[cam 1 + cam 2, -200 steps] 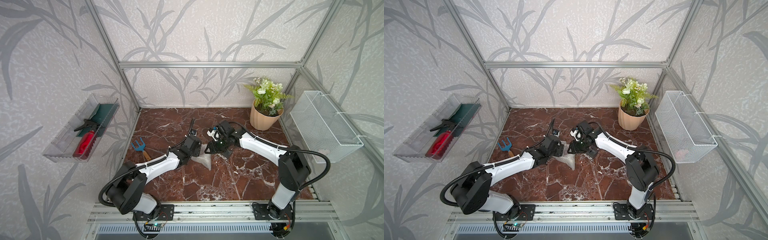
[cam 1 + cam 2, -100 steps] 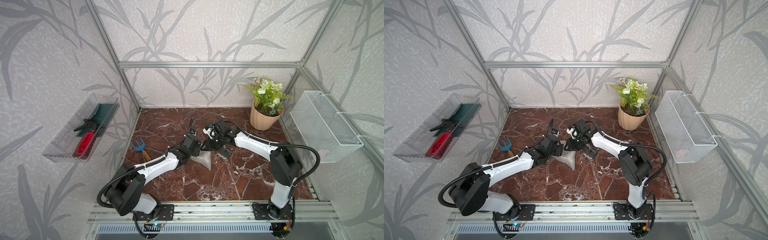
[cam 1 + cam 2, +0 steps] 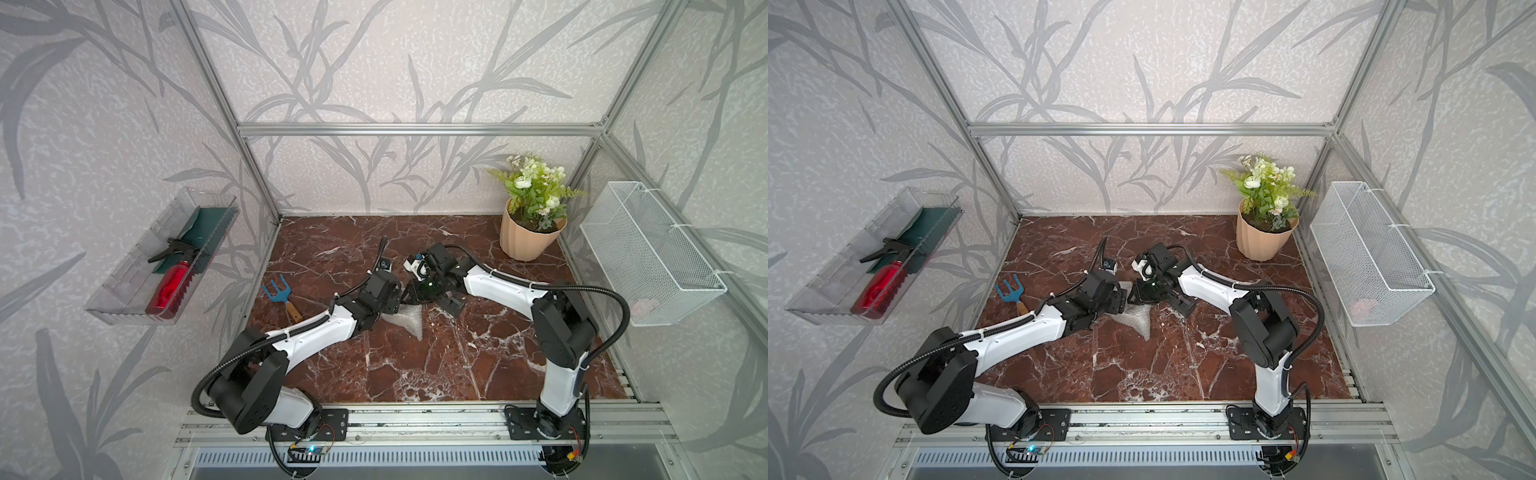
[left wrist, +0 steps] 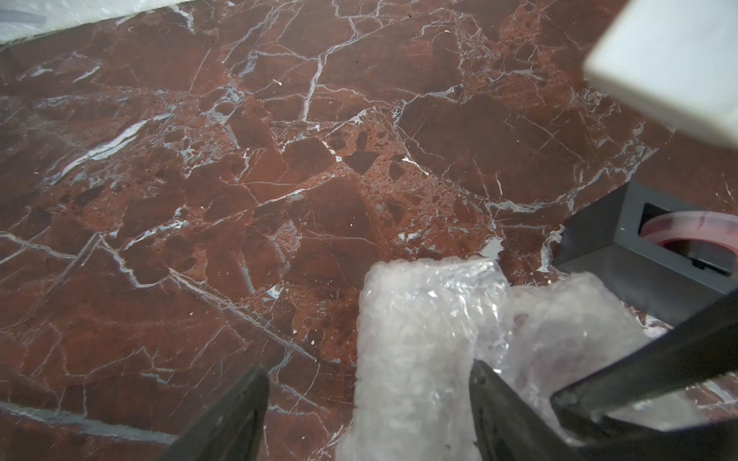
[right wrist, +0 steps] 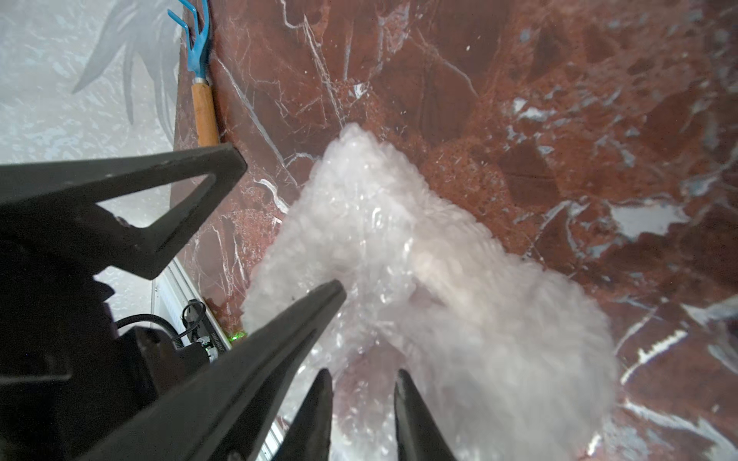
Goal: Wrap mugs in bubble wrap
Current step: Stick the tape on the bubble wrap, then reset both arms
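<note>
Currently wrap point(image 4: 419, 339) lies bunched on table point(image 4: 239, 199), tape roll just beside it. Left jaws spread round a fold, not pinching; right jaws nearly together over wrap, can't tell if gripping. Risk: loose fold could spring open, baring mug

The translucent whitish bubble wrap point(image 5: 399, 247) is crinkled, glinting plastic film. The red-brown, white-veined marble-look tabletop point(image 3: 436, 365) looks smooth and faintly glossy. In both top views, centre-left, the blue-pronged hand rake point(image 3: 276, 293) has a bare wooden handle; right of centre, the ribbed peach plant pot point(image 3: 525, 243) looks matt.
</note>
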`<state>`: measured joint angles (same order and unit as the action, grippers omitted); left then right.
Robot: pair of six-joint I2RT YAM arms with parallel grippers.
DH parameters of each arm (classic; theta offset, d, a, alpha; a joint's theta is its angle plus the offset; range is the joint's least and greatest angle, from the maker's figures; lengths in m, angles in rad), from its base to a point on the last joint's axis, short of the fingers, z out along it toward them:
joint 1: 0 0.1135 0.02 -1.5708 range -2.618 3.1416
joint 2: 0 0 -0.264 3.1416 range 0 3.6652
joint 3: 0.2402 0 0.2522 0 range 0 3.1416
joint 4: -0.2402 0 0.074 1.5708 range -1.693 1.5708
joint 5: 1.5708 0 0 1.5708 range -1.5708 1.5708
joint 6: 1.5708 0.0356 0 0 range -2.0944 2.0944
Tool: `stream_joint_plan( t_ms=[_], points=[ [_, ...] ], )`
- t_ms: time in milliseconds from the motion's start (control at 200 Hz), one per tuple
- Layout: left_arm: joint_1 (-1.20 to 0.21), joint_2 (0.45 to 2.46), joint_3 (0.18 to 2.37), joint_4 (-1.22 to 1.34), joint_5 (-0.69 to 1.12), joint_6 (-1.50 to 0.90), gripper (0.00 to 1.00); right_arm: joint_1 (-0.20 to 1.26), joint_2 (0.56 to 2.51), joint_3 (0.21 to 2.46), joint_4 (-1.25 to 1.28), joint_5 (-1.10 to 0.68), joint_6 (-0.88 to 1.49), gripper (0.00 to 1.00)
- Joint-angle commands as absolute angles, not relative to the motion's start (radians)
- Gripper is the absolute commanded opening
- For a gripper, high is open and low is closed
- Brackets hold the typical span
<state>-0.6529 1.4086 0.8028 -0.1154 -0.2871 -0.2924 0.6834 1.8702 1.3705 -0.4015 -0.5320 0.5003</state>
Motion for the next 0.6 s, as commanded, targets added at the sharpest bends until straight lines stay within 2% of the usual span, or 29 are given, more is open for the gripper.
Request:
stream_joint_plan(
  t_ms=[0, 95, 140, 375, 595],
  points=[
    [-0.654, 1.331, 0.838, -0.176, -0.318, -0.311, 0.84, 0.683, 1.759, 1.387, -0.496, -0.536, 0.467, 0.33],
    [-0.652, 1.287, 0.843, -0.209, -0.336, -0.320, 0.90, 0.668, 1.713, 1.374, -0.555, -0.520, 0.436, 0.40],
    [-0.648, 1.268, 0.842, -0.222, -0.337, -0.324, 0.97, 0.656, 1.676, 1.354, -0.566, -0.513, 0.428, 0.44],
    [-0.594, 1.158, 0.807, -0.275, -0.384, -0.358, 0.99, 0.524, 1.564, 1.230, -0.552, -0.481, 0.339, 0.67],
    [-0.440, 1.055, 0.678, -0.221, -0.510, -0.311, 0.99, 0.328, 1.477, 1.071, -0.449, -0.366, 0.177, 0.89]
  ],
)
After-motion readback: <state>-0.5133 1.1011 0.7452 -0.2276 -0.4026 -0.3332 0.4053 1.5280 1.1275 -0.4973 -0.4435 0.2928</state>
